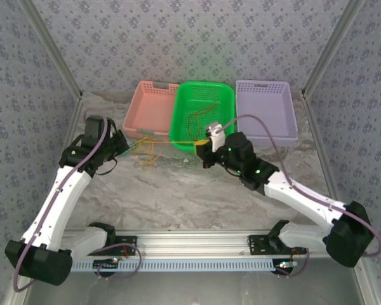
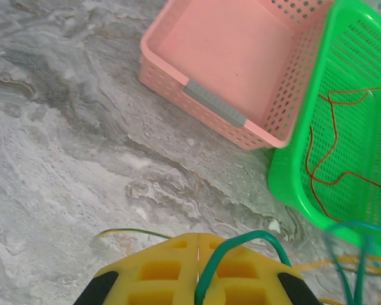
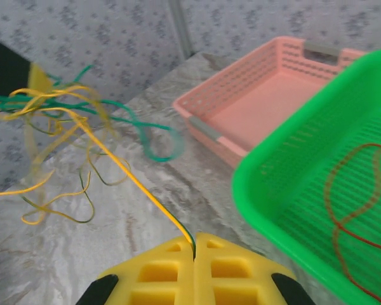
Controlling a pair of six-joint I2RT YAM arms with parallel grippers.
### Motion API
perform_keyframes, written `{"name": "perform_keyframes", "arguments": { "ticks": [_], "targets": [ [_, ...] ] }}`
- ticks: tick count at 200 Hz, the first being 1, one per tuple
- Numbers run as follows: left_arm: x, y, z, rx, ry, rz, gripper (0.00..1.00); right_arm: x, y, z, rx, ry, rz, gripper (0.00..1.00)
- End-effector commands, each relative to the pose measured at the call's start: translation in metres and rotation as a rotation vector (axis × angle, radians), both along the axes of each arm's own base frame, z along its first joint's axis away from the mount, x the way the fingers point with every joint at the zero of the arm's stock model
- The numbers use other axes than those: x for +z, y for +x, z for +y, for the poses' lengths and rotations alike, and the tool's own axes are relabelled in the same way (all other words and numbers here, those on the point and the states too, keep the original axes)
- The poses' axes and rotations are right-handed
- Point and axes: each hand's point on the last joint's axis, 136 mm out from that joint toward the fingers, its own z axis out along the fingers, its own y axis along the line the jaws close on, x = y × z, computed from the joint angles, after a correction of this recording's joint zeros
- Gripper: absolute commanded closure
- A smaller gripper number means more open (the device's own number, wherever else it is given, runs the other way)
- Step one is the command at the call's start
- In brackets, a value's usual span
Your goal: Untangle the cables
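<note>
The cables form a loose yellow, green and teal tangle (image 1: 146,152) held up above the table in front of the pink basket, between my two grippers. My left gripper (image 1: 127,147) (image 2: 197,236) is shut, and a dark teal cable (image 2: 241,244) comes out of its seam and loops over the right finger. My right gripper (image 1: 204,151) (image 3: 195,238) is shut on a yellow-green cable (image 3: 133,175), which runs taut up and left to the tangle (image 3: 51,108). A separate red-orange cable (image 1: 200,121) (image 2: 332,127) (image 3: 343,219) lies in the green basket.
Three baskets stand in a row at the back: pink (image 1: 153,108) (image 2: 228,51) (image 3: 267,101), green (image 1: 203,86) (image 2: 292,171) (image 3: 260,184) and purple (image 1: 267,111). The marbled table (image 1: 190,197) lies in front of them. Patterned walls close in the sides.
</note>
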Motion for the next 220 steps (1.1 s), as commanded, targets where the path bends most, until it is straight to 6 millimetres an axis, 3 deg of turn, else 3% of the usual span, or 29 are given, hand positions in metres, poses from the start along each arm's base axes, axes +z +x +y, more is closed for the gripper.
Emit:
{"name": "perform_keyframes", "arguments": {
  "ticks": [1, 41, 125, 154, 178, 200, 207, 210, 220],
  "targets": [
    [-0.014, 0.000, 0.030, 0.095, 0.120, 0.031, 1.00, -0.002, 0.007, -0.044, -0.113, -0.051, 0.032, 1.00],
    [-0.035, 0.002, 0.026, 0.077, 0.117, 0.062, 1.00, 0.037, 0.014, -0.069, -0.185, -0.033, 0.001, 1.00],
    [-0.086, -0.005, 0.029, 0.088, 0.142, 0.164, 1.00, 0.092, 0.022, -0.114, -0.348, 0.012, -0.044, 1.00],
    [-0.101, -0.006, 0.040, 0.139, 0.194, 0.206, 1.00, 0.101, 0.019, -0.120, -0.355, -0.021, -0.048, 1.00],
    [-0.117, -0.008, 0.050, 0.170, 0.258, 0.263, 1.00, 0.110, 0.015, -0.137, -0.399, -0.027, -0.068, 1.00],
    [-0.132, -0.010, 0.046, 0.155, 0.247, 0.303, 1.00, 0.120, 0.011, -0.143, -0.396, -0.010, -0.066, 1.00],
    [-0.134, -0.007, 0.043, 0.153, 0.233, 0.295, 1.00, 0.115, 0.011, -0.143, -0.398, -0.023, -0.050, 1.00],
    [-0.135, -0.006, 0.042, 0.152, 0.226, 0.292, 1.00, 0.128, 0.010, -0.144, -0.401, -0.008, -0.069, 1.00],
    [-0.137, -0.005, 0.038, 0.141, 0.207, 0.294, 1.00, 0.132, 0.011, -0.146, -0.412, -0.013, -0.068, 1.00]
  ]
}}
